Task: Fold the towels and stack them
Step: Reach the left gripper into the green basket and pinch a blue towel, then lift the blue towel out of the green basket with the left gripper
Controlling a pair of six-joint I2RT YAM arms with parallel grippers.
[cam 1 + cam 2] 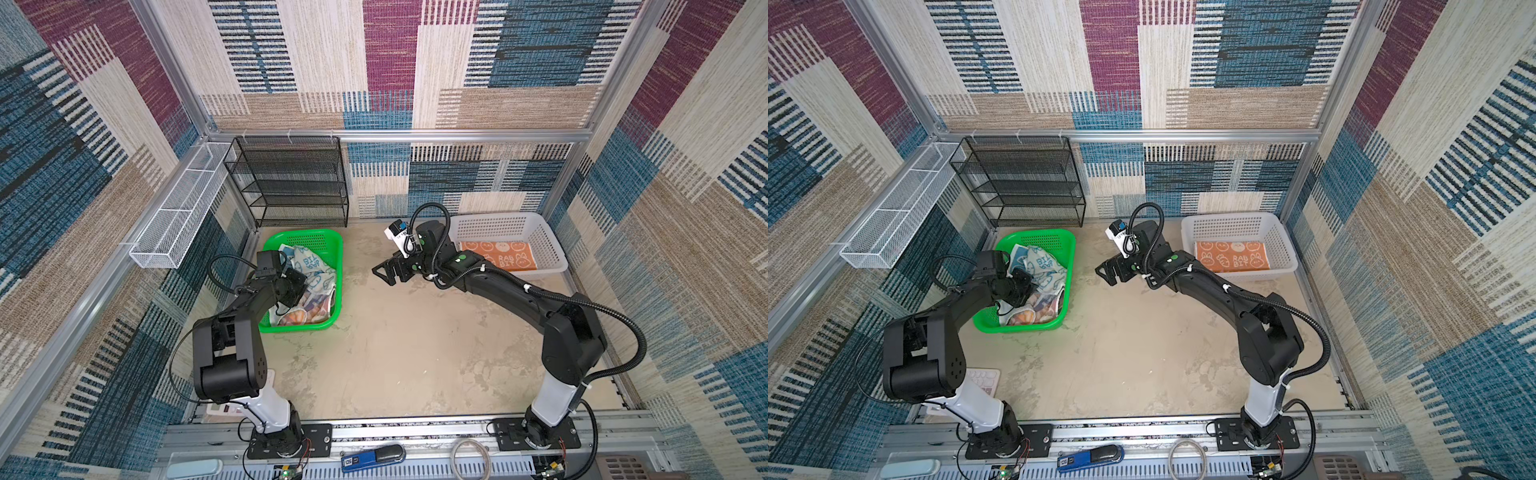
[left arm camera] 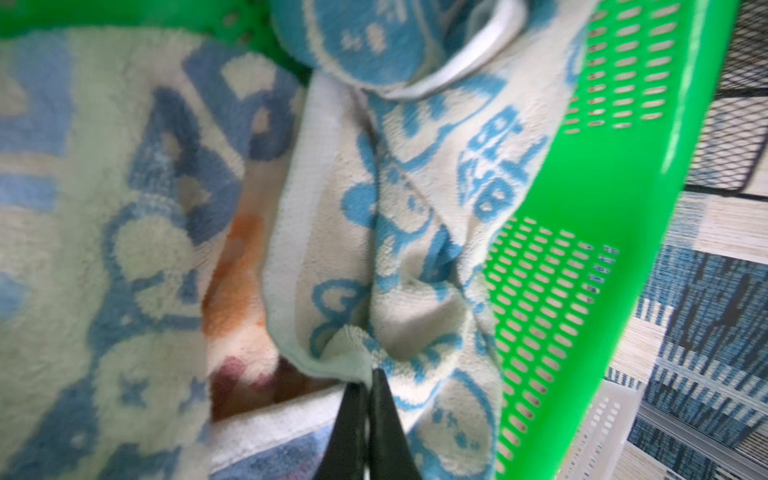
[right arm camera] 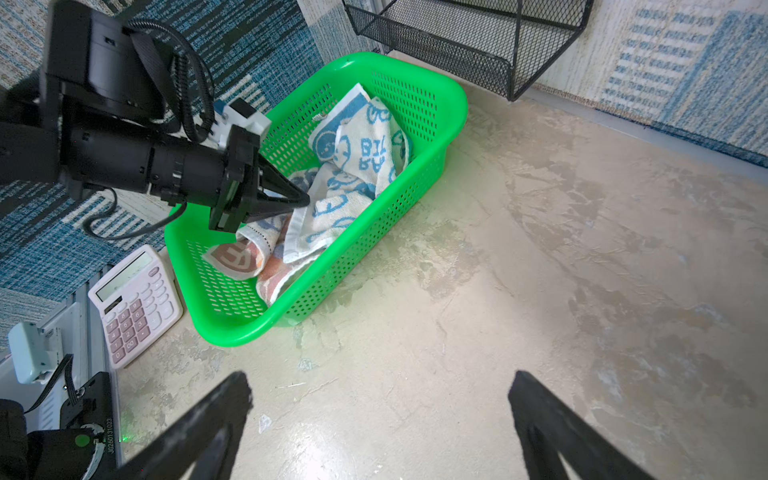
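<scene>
The left gripper is sitting low inside the green basket and is pressing its two black fingers tight together on a hem fold of the blue-printed towel. The cloth is bunching right at the fingertips and spreading away from them along the basket's perforated wall. In the right wrist view the same gripper is pointing its closed tip into the crumpled heap at the edge of this towel, which is lying uppermost with its blue lettering showing. Beside and partly beneath it, the pale towel with orange patches is lying bundled toward the other end of the basket, directly below the gripper's body. In both top views the green basket is standing on the left of the table, just in front of the black mesh shelf, and the left wrist is covering part of the heap.

The right gripper is hanging with its fingers spread wide and grasping nothing, above bare table near the middle, well apart from the green basket. Behind its arm the orange towel is lying flat as a neat rectangle in the white basket at the far right, white rabbit figures and "RAB BIT" facing up
</scene>
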